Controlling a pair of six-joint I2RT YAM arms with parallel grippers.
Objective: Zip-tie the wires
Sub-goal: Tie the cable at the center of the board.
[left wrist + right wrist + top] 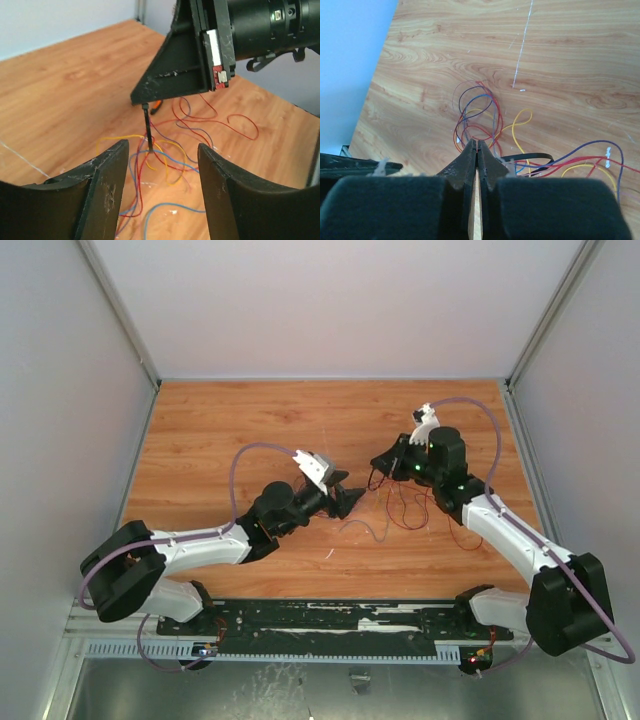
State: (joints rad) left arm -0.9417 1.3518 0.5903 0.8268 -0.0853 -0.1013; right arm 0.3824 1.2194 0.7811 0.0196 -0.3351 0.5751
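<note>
Left gripper [350,502]: jaws are being held apart, near the wires' left edge.
Right gripper [378,462]: jaws are being pressed closed on the zip tie's head end.
Zip tie [148,129]: is being held at the right jaws' tips, bent into a loop around the wires.
Wires [475,112]: are being left in loose loops on the worktop [250,420], below both grippers.

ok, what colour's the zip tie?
The zip tie is black; the left wrist view shows it best.

text: none legible | labels: none | numbers: none | signs: none
</note>
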